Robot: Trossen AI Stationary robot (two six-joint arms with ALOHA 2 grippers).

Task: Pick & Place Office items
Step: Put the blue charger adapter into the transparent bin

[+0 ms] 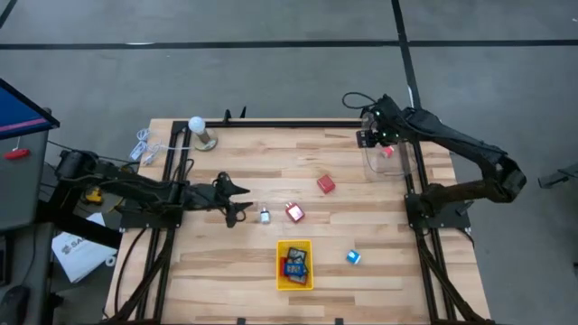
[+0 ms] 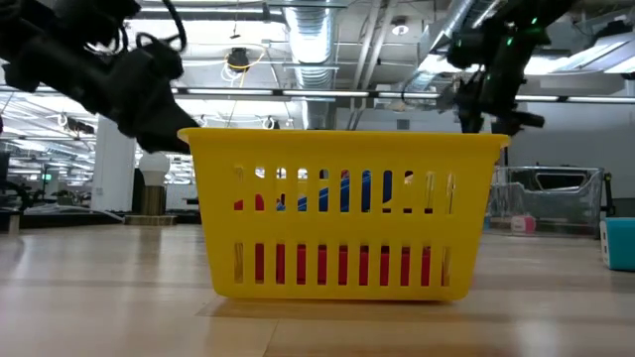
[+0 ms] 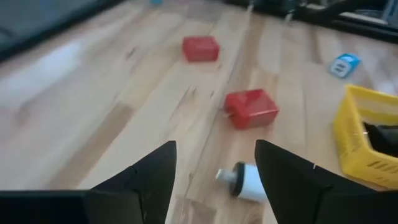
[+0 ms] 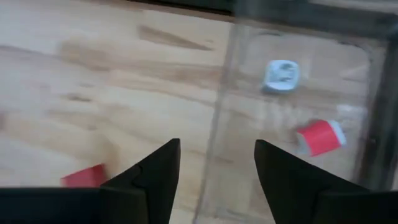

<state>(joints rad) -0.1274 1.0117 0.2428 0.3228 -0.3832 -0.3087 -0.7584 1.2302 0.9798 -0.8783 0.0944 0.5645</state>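
Note:
My left gripper (image 1: pixel 246 202) hovers open over the table's middle left. In its wrist view (image 3: pixel 214 146) a small white cylinder piece (image 3: pixel 245 180) lies on the wood just ahead of the fingertips, untouched. Beyond lie two red blocks (image 3: pixel 250 109) (image 3: pixel 200 48) and a blue-and-white piece (image 3: pixel 344 64). The yellow tray (image 1: pixel 294 282) at the near middle holds several red, blue and dark pieces. My right gripper (image 1: pixel 374 135) is open above a clear container (image 4: pixel 298 93) at the far right, which holds a white piece (image 4: pixel 281 74) and a red-and-white piece (image 4: pixel 320 137).
A white ball on a metal stand (image 1: pixel 199 129) stands at the far left corner, with white cables off the table's edge beside it. Black frame rails (image 1: pixel 411 181) run along the table's left and right sides. Bare wood lies between the tray and the left edge.

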